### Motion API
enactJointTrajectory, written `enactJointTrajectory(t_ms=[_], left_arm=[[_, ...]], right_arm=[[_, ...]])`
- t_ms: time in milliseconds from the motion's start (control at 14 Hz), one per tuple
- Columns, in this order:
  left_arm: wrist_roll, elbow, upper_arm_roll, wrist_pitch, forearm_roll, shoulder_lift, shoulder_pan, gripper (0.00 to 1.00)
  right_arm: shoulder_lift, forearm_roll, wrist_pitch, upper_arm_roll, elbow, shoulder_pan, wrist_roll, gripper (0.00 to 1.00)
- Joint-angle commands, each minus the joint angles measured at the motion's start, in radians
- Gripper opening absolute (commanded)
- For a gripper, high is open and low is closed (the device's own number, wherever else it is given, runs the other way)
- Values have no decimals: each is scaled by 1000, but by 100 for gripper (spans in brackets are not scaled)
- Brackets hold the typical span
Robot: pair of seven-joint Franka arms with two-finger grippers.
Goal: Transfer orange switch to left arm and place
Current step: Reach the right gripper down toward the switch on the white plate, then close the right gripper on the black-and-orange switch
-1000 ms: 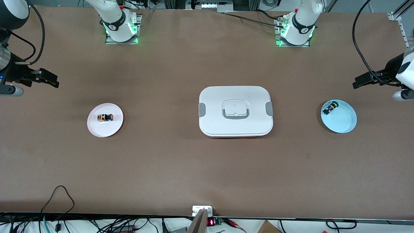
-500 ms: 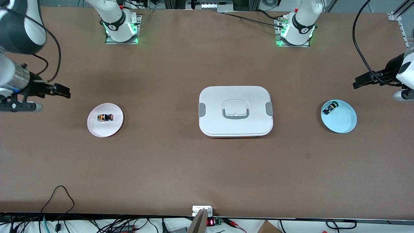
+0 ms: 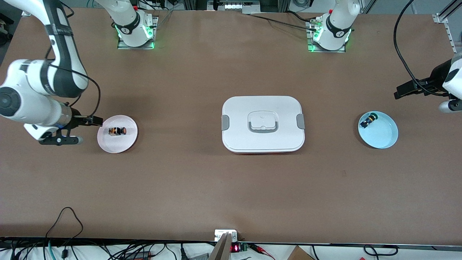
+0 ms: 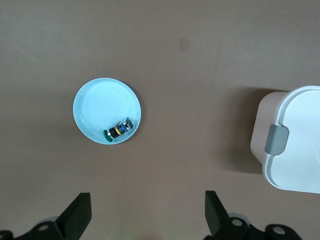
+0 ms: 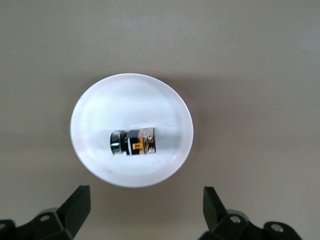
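Note:
The orange switch (image 3: 117, 130) lies on its side on a small white plate (image 3: 122, 144) toward the right arm's end of the table. It also shows in the right wrist view (image 5: 133, 142), on that plate (image 5: 150, 100). My right gripper (image 3: 94, 121) hangs open and empty just beside the plate's rim; in its wrist view (image 5: 145, 210) the switch lies ahead of the spread jaws. The white lidded box (image 3: 263, 124) stands at the table's middle. My left gripper (image 3: 407, 90) waits, open and empty (image 4: 147, 215), above the table near a blue plate.
A light blue plate (image 3: 382, 135) toward the left arm's end holds a small black-blue-yellow component with a green cap (image 3: 369, 120); both show in the left wrist view, plate (image 4: 100, 102) and component (image 4: 119, 130). The box's clipped end (image 4: 295, 145) shows there too.
My right arm has swung in from the table's end and lowered, bringing its open gripper beside the white plate. The left arm has not moved.

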Motion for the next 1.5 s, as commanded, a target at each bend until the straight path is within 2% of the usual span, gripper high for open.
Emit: enactJointTrajectory(t_ms=[0,143,214,571,857,1429], left_arm=[[2,29,13,-16,-18,13,-10,100],[3,29,13,-16,-18,13,-10,100],[3,29,13,-16,-18,13,-10,100],[3,31,13,-18,-18,13,-10,100],[3,26,13,-16,-18,15,-8,100],[2,28,13,-15,-18,19,-8,100]], right_arm=[[-9,18,196,2,-161,-6,-4,100],[-8,16,327,2,-247,5,-4,100],[2,18,350,2,-255,10,-2,100],[51,19,390,2,-249,19,-1,100],[72,100,390,2,-230,39,-2,100],[118,99,447,1,-229,51,-94,100]])
